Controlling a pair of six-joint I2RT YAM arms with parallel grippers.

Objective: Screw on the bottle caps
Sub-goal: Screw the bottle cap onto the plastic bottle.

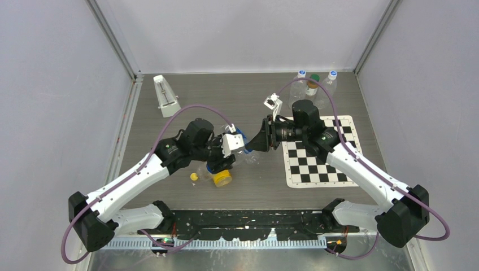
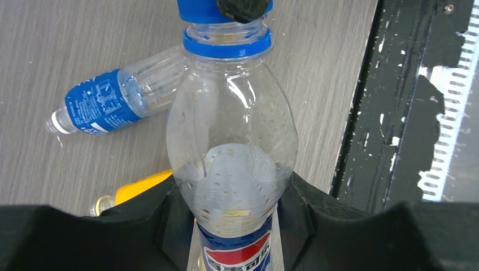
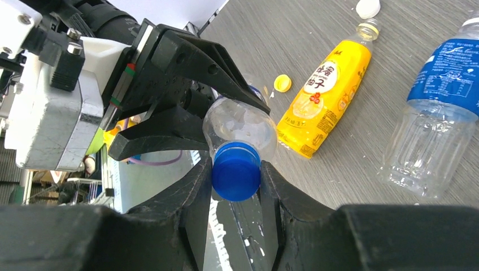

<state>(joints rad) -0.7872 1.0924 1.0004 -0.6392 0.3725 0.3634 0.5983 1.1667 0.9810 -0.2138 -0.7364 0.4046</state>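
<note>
Two robot arms meet over the middle of a grey wood-grain table [image 1: 254, 192], sharing one bottle between them. The left gripper [image 2: 234, 206] is clamped around the body of a clear Pepsi bottle [image 2: 231, 130], one dark finger on each side just above its red, white and blue label. This bottle is held off the table, and it looks empty apart from fine droplets clinging to the inside of its wall.

The right gripper [image 3: 236, 186] is closed on the blue cap [image 3: 236, 172], which sits on the mouth of the held bottle, just above the blue ring on its neck. How far the cap is screwed down cannot be told.

Below the held bottle, two more bottles lie on their sides on the table, both with open mouths. One is a yellow bottle [image 3: 325, 96] wrapped in a yellow label, so its contents cannot be seen. The other is a blue-labelled bottle [image 3: 435, 130] whose clear part looks empty.

The yellow cap [image 3: 282, 83] lies loose on the table just beside the yellow bottle. The white cap [image 3: 368, 8] lies loose near that bottle's open mouth.

At the far edge of the table stand three upright bottles [image 1: 312, 84], close together and all capped, two with blue caps and the middle one with a dark green cap. In front of them lies a chessboard mat [image 1: 322, 152], under the right arm. A white metronome-shaped object [image 1: 166, 96] stands at the far left.
</note>
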